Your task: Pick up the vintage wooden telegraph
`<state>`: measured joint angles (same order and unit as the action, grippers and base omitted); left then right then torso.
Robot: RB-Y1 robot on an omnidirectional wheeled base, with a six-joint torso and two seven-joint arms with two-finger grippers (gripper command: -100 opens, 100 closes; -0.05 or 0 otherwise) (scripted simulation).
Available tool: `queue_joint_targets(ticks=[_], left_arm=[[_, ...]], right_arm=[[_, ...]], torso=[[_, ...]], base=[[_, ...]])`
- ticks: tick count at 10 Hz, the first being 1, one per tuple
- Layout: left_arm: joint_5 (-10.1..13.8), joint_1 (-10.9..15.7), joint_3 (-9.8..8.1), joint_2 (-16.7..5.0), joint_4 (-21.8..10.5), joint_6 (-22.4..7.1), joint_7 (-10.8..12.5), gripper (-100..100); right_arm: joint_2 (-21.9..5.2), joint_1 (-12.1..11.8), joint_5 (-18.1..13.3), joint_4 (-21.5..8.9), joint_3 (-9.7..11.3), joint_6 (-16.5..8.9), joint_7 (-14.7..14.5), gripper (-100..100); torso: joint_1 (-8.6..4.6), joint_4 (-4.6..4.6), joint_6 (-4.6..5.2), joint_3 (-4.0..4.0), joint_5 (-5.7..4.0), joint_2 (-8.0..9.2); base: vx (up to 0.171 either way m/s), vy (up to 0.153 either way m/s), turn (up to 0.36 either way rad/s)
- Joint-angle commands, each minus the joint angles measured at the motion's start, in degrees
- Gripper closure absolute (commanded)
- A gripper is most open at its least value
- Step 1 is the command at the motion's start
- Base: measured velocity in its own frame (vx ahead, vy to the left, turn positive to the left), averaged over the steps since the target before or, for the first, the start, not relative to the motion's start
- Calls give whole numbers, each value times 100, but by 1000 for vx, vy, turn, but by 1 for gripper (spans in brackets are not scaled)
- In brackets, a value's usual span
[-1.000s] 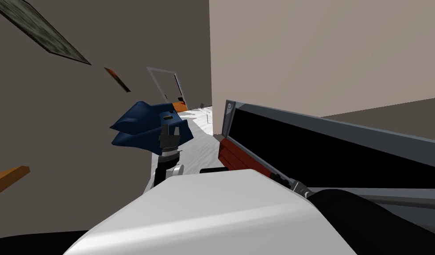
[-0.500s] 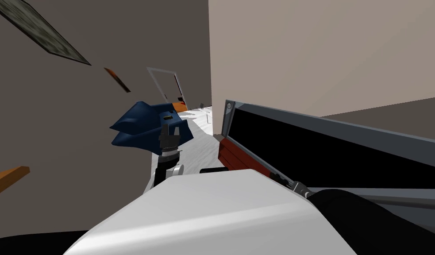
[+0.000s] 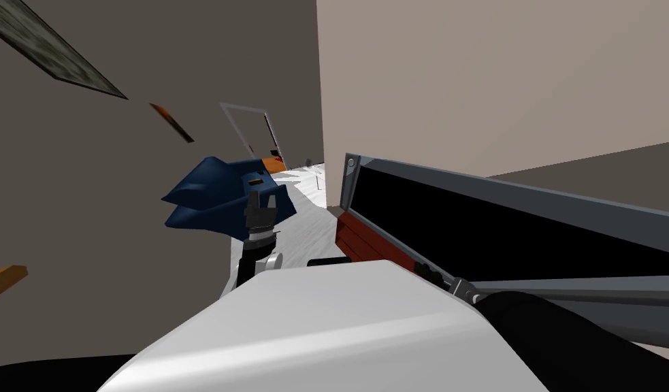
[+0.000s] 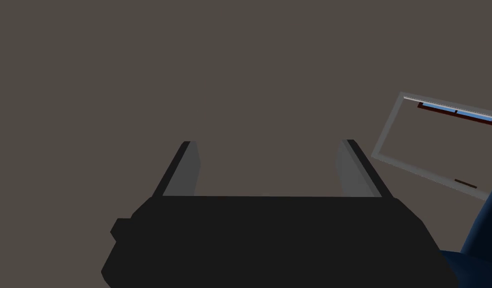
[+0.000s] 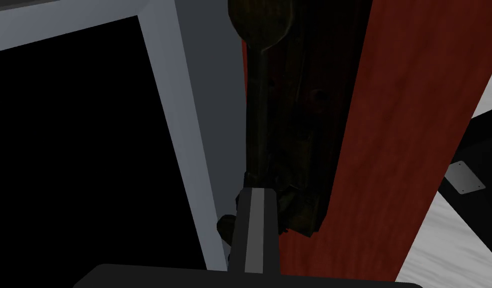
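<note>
Beyond the closed right tool (image 5: 253, 193) lies the telegraph (image 5: 297, 125).

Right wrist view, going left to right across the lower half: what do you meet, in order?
black panel → grey frame → dark telegraph → red-brown wooden board → white streaked floor

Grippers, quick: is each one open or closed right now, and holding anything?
Left gripper: open, empty.
Right gripper: closed, at the dark telegraph; whether it grips it cannot be told.
</note>
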<state>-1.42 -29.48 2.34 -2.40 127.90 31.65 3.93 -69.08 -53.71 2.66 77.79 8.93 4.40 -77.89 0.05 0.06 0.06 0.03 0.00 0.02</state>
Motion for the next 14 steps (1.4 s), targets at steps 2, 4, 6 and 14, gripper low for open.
queue_joint_targets(ticks=[2,4,6,14], left_arm=[[0,0,0,0,0,0,0,0],[0,0,0,0,0,0,0,0],[0,0,0,0,0,0,0,0],[0,0,-1,-1,0,0,0,0]], right_arm=[[-180,-148,84,12,-23,-109,125,-100],[-408,-375,211,2,24,-160,222,-100],[-719,-696,408,22,146,-179,326,-100],[-1401,-1522,1041,167,698,-101,677,-100]], torso=[[-8,0,0,-1,-2,-1],[4,-2,-2,-6,1,-9],[-1,-2,-3,-4,1,-6],[-20,0,-1,-1,-5,-1]], base=[[6,14,45],[17,42,104],[2,19,160],[-4,-14,129]])
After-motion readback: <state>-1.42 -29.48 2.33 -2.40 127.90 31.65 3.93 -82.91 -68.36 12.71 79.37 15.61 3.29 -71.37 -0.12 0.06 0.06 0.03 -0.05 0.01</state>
